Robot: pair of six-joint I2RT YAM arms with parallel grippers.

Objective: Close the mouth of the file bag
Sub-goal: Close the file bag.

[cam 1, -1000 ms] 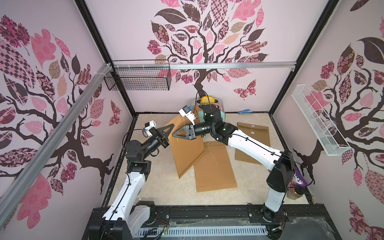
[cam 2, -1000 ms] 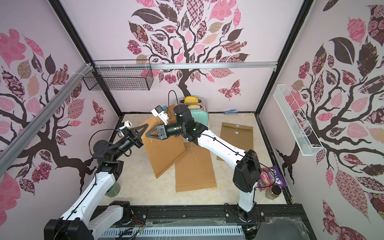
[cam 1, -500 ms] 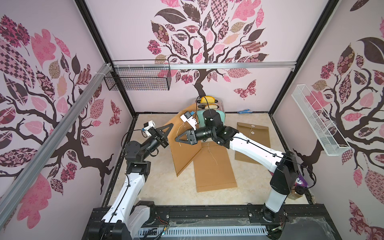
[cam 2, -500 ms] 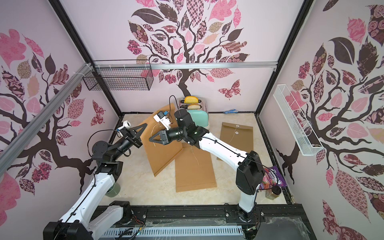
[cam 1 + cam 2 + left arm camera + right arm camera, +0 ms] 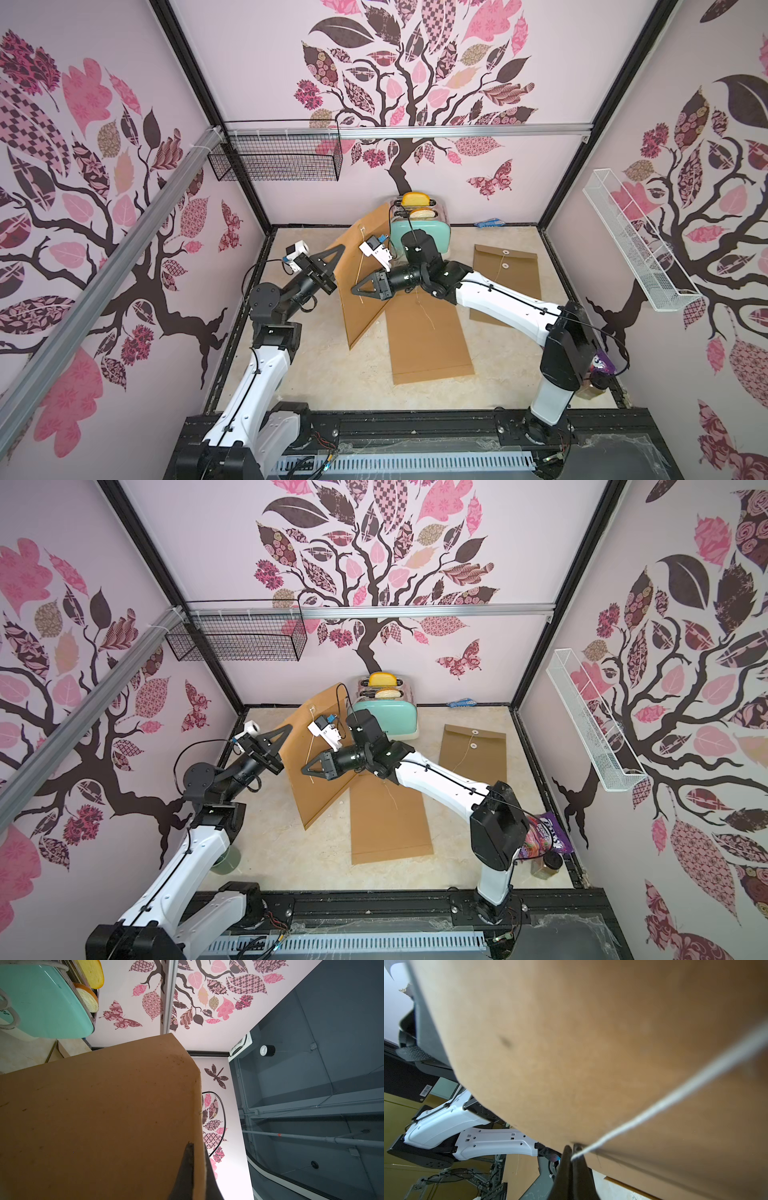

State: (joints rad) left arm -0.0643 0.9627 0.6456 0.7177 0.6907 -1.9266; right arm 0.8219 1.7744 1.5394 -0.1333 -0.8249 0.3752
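While the file bag (image 5: 353,316) (image 5: 316,796) stands raised and tilted above the middle of the surface (image 5: 332,374), its lower end down by the surface and its upper end leaning toward the far wall, you have it held from both sides. Your left claw (image 5: 341,247) (image 5: 197,1147) is clamped on the bag's long edge near the top; the left wrist view shows one dark finger on the brown face and the other behind the edge. Your right claw (image 5: 354,290) (image 5: 572,1151) is closed tight on the bag's pale string (image 5: 675,1095), which runs taut across the brown paper up from the pinched tips. Whether the flap at the mouth is folded over cannot be made out. Just beside the raised bag, a second envelope (image 5: 428,340) lies flat, with a loose string on it. A third envelope (image 5: 507,282) lies flat farther toward your right arm's side. A mint toaster (image 5: 428,232) with two slices in its slots stands at the back wall, just behind the bag's upper end.
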